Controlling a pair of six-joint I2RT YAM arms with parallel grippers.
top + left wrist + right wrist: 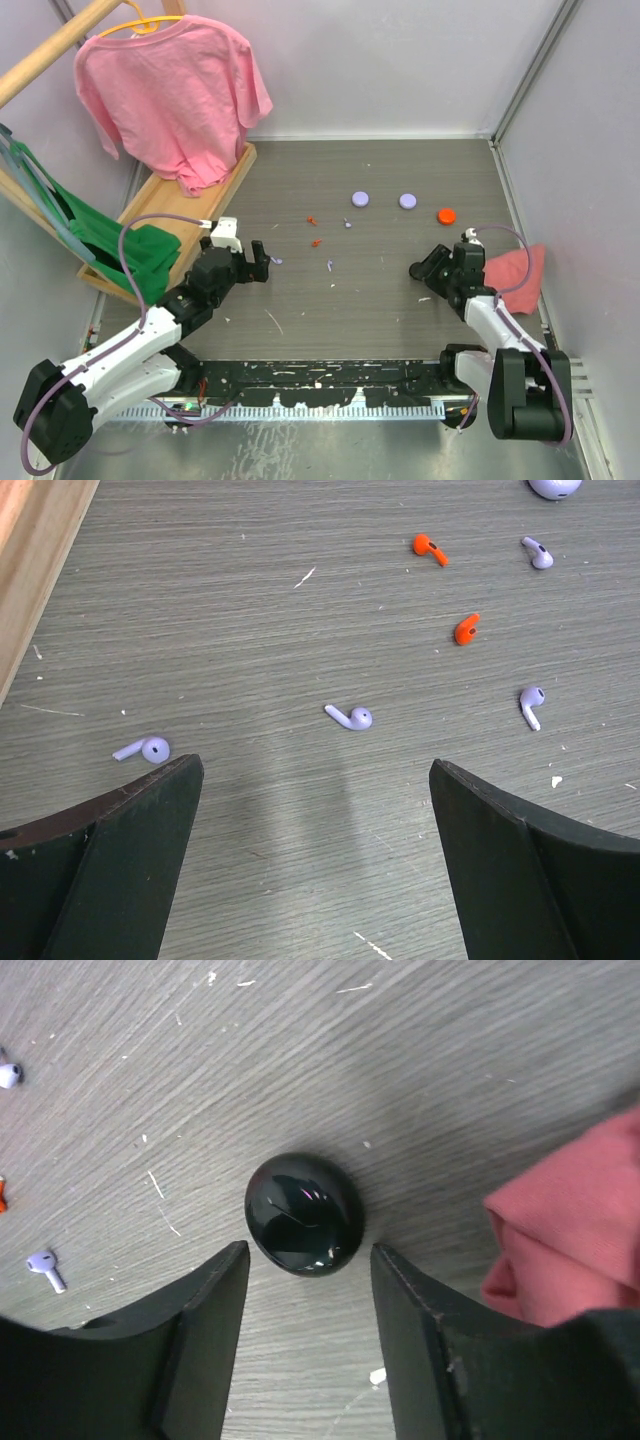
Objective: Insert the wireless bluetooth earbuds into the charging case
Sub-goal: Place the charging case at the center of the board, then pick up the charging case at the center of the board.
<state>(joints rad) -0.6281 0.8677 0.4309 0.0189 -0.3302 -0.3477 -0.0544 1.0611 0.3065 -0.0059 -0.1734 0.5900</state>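
The black charging case [303, 1213] sits on the grey counter [450, 1080] at the fingertips of the right hand [308, 1258], partly spread to flank it, while the left hand [315, 770] gapes wide near a lilac earbud [350, 718].

Pink shirt [170, 90] hanging far left, green garment [125, 245] below, two lilac discs [360, 199] beside an orange disc [446, 214], pink cloth [515, 268] at right

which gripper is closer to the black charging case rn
Right. The right gripper has its open fingers either side of the charging case, which lies on the table at their tips. The left gripper hangs far across the table, over lilac earbuds.
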